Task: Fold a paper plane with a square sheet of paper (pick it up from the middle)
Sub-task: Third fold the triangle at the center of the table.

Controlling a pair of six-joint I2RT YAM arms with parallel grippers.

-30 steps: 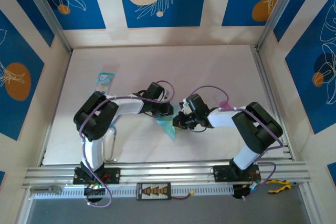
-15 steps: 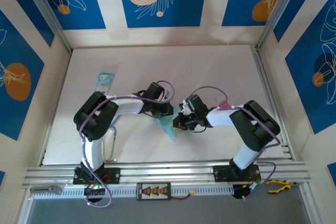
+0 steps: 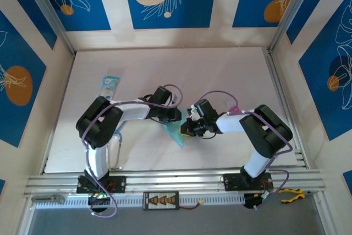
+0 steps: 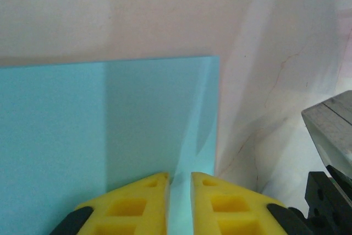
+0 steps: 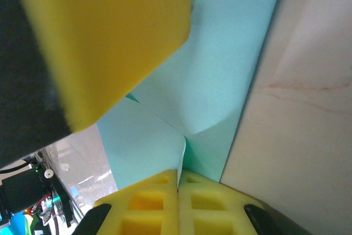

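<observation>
Overhead, the light-blue paper (image 3: 177, 131) lies on the white table (image 3: 220, 70) near its middle, a little toward the near edge, between the two arms. From here it reads as a small folded piece with a pointed, triangular outline, its tip aimed at the near edge. The left gripper (image 3: 171, 117) is at the paper's far left edge and the right gripper (image 3: 187, 127) at its right edge, the two heads close together. A blue-and-white packet (image 3: 110, 86) lies well apart to the far left, and a small pink item (image 3: 234, 108) sits beside the right arm. In the left wrist view the paper (image 4: 104, 136) is plain, smooth and unprinted, with a straight far edge, a sharp right corner and a paler band running from that corner down toward the left gripper (image 4: 180, 191). The yellow fingertips stand only a narrow slit apart with paper showing in the slit; whether they pinch it cannot be told. In the right wrist view the right gripper (image 5: 179, 191) is pressed fully together on a raised fold of the paper (image 5: 220, 81), which curves up out of the flat part. A yellow finger (image 5: 99, 42) of the left gripper looms over the paper at the upper left.
</observation>
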